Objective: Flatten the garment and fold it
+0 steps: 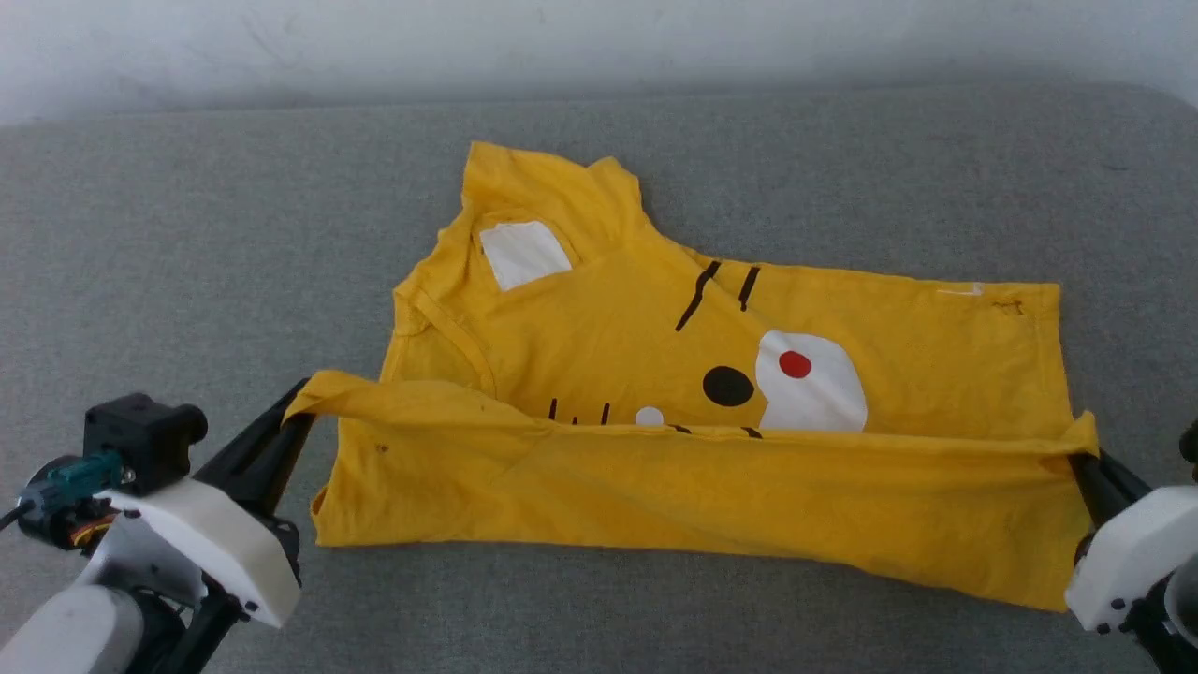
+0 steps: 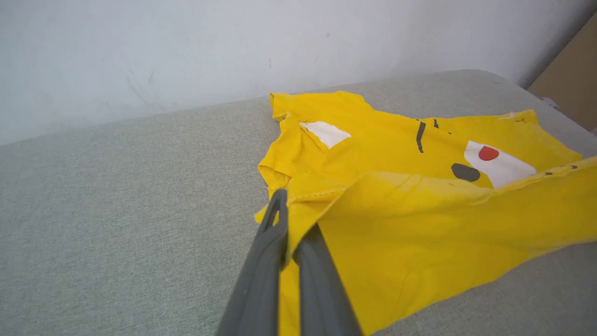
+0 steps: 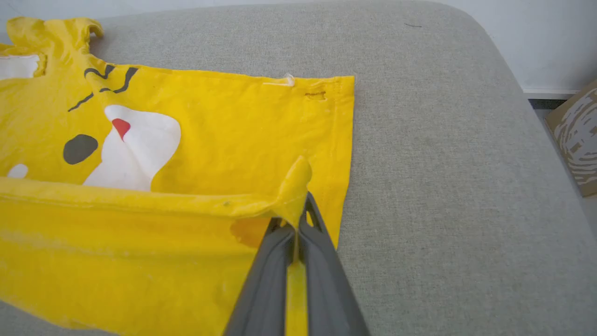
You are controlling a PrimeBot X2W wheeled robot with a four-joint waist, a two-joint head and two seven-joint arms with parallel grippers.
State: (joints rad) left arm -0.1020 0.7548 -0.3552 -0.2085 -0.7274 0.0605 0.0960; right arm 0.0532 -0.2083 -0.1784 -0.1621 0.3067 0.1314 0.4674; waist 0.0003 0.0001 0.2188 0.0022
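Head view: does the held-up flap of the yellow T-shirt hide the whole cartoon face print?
No: the red dot, black dot and large white patch on the T-shirt lie uncovered beyond the flap.

Before us, a grey woven cushion (image 1: 187, 234), a scuffed white wall (image 1: 599, 47) behind it, a brown cardboard box (image 3: 576, 140) beside it

Counter (image 1: 187, 281): grey woven fabric cover, rounded far corner, set against a pale wall.
On it: one yellow T-shirt (image 1: 608, 318), face print up, collar toward the left, near edge lifted off the cloth.
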